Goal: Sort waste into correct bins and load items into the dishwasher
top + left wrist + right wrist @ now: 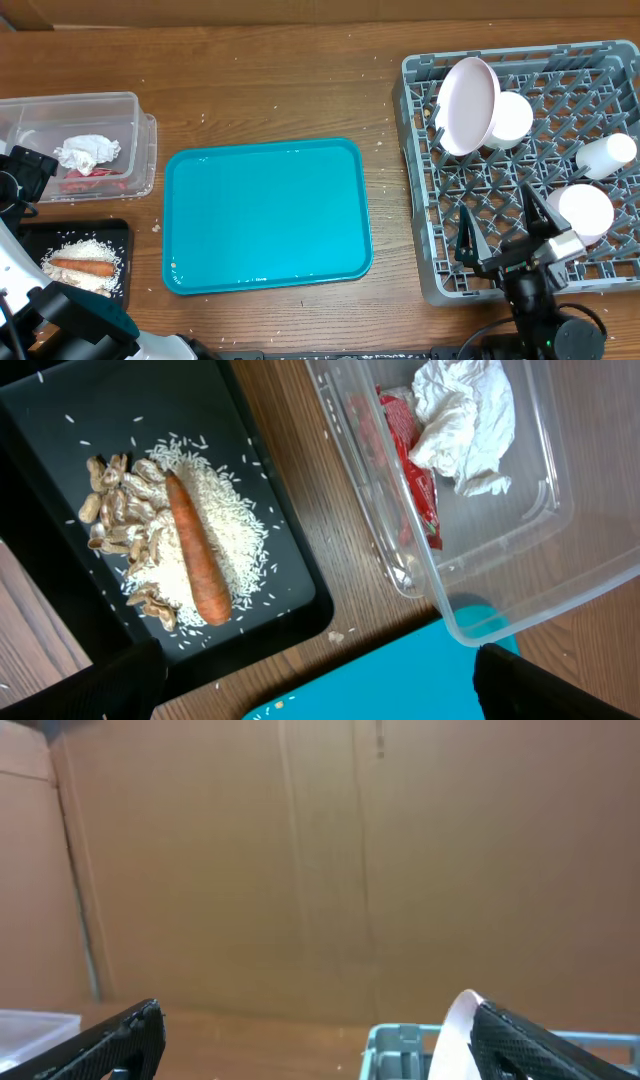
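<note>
Wrap-up step, I judge: napkin (88, 152) in clear tub (146, 150) at 9 o'clock, carrot (82, 267) in black tray (35, 238) at 8, white dishes (468, 105) in dish rack (418, 150) at 3; left gripper (315, 652) and right gripper (496, 200) fingers apart, empty. Next: just retreat.

teal serving tray (265, 215) on wooden table (280, 90), brown cardboard wall (300, 870) behind

Left gripper (315, 670) at table's left edge — jaws wide, empty. Right gripper (503, 230) near front right corner — jaws wide, empty.
</note>
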